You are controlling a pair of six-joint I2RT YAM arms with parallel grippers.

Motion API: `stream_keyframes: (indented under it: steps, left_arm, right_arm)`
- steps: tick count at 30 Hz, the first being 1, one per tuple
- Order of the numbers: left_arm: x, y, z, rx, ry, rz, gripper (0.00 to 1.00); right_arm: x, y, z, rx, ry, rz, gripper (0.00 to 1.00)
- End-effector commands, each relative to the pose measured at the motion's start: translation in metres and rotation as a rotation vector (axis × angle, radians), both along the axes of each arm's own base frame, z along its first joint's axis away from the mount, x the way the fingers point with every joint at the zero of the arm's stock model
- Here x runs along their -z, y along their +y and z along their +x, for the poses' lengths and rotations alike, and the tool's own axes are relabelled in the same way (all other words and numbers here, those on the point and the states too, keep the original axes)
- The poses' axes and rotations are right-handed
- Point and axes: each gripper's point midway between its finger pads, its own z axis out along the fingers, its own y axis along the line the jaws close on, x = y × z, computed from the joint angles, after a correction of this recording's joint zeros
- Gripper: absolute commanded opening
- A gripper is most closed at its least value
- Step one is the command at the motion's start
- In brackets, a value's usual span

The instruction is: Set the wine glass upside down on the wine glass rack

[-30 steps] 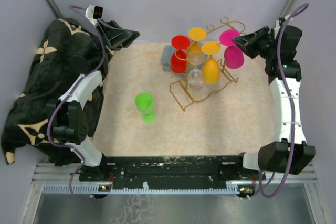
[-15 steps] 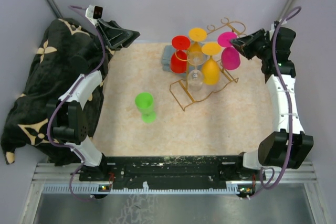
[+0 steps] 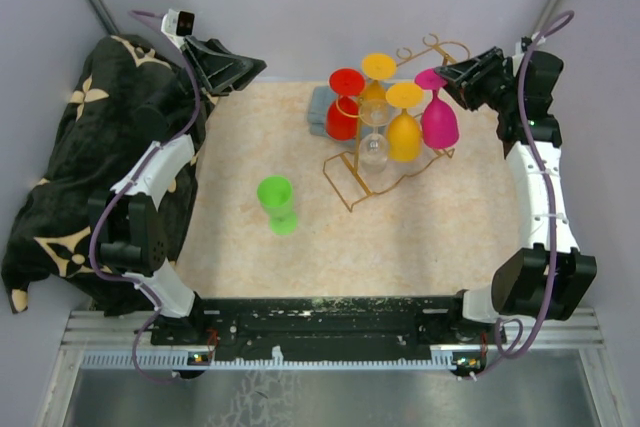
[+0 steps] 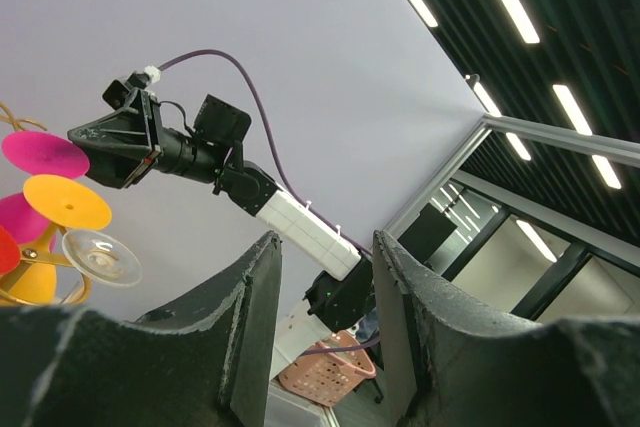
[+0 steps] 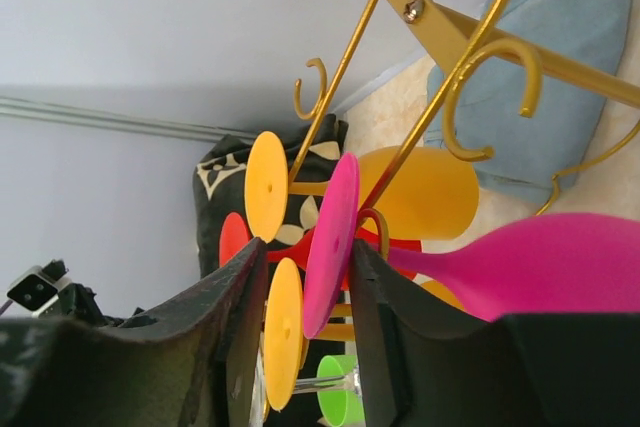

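The magenta plastic wine glass (image 3: 438,119) is hanging bowl-down at the right end of the thin gold wire rack (image 5: 452,27), upper right of centre in the top view. Its long axis is running vertical, and its round foot (image 5: 330,237) is sitting up at the rail. The right hand (image 3: 452,75) is hovering just upper right of that foot, fingers spread around it; whether they touch it I cannot tell. The left hand (image 4: 327,237), spread and empty, is waiting well apart at upper left, so any backing away is likely falling to the right arm.

A black blanket (image 3: 60,147) with beige flower prints lies heaped at 9 o'clock, beside the speckled beige surface (image 3: 400,237). A folded blue cloth (image 3: 317,109) lies on that surface at 12 o'clock.
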Motion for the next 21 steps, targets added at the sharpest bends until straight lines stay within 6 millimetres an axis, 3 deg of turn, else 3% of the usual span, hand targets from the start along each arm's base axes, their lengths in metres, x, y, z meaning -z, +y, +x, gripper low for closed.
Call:
stream_keyframes:
  steps: [1,21]
  left_arm:
    - [-0.012,0.004,-0.029,-0.011,-0.156,-0.001,0.48]
    - [-0.009,0.005,-0.031,-0.005,-0.157,-0.005,0.48]
  right_arm:
    - [-0.023,-0.005,-0.005,0.014,-0.080,-0.043,0.41]
    - [-0.042,-0.012,-0.016,0.055,-0.118,-0.115,0.43]
